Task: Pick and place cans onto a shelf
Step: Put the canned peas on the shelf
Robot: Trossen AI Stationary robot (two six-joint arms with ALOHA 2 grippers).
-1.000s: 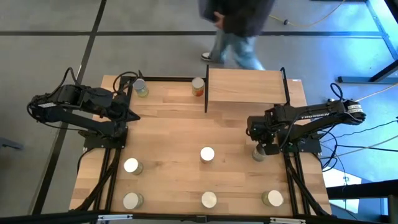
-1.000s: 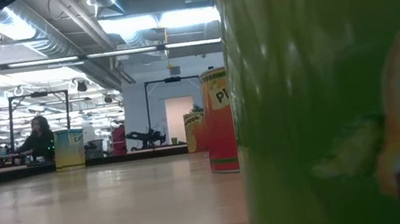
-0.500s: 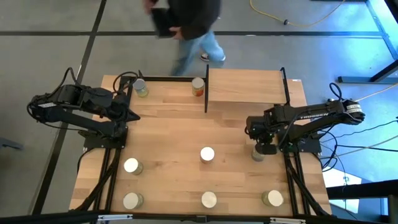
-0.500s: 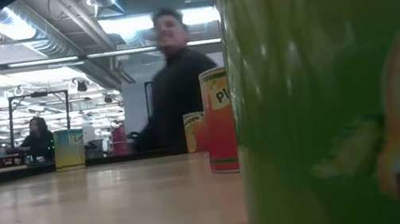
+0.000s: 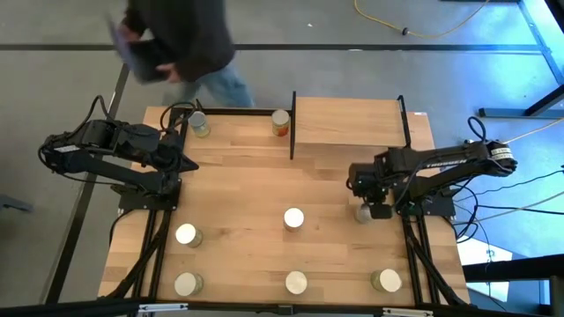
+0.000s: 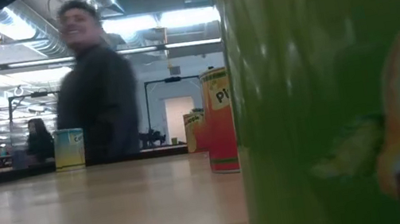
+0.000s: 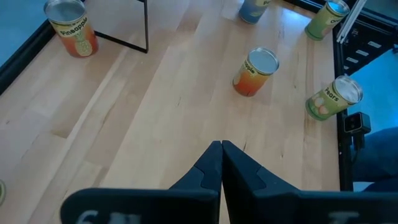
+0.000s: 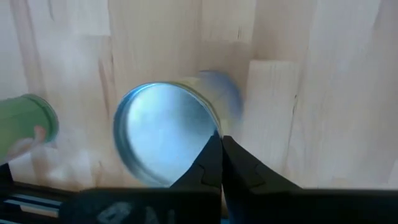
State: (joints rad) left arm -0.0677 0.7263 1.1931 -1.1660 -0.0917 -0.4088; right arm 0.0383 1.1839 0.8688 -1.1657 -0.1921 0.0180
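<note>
Jaws of right gripper [image 8: 221, 144] pressed together above can [image 8: 165, 134], nothing pinched; must be spread, centred over rim before descent.

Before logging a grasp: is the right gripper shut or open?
Shut, on nothing: the right gripper has its fingers pressed together above the can, not around it.

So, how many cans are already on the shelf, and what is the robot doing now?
None yet: the shelf is bare. The right gripper, shut, hangs right over one can without holding it. The left gripper waits shut near the table's left side. All visible cans remain on the table.
</note>
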